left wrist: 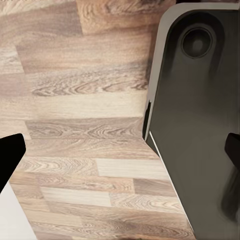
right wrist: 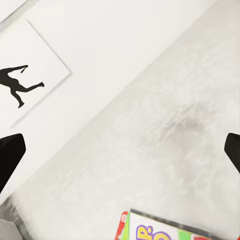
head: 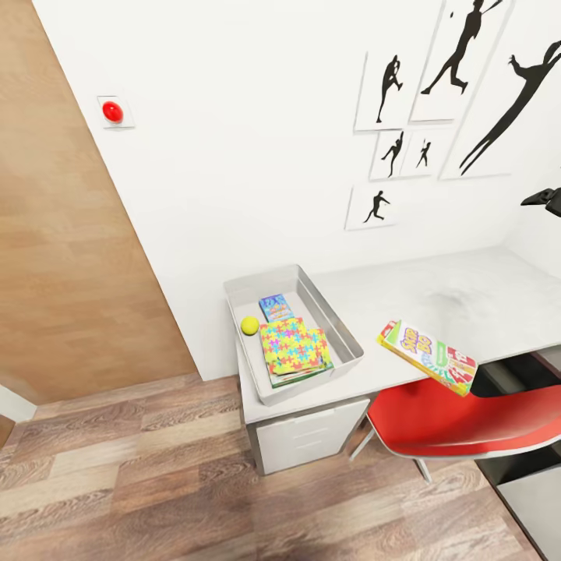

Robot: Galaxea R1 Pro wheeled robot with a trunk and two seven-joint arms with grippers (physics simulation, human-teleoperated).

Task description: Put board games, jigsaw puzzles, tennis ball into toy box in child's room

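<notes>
Right gripper (right wrist: 120, 150), fingers spread, above the table (right wrist: 165, 125); board game (right wrist: 165, 231) just beneath it. Left gripper (left wrist: 120, 152), spread, over floor (left wrist: 75, 125). Toy box (head: 343, 331) holds puzzles (head: 292, 347), ball (head: 249, 325).

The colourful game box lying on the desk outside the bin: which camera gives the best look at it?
The head view. There the board game shows whole, lying flat near the table's front edge, right of the toy box and above a red chair. The right wrist view catches just one corner of it. The left wrist view looks at floor.
</notes>
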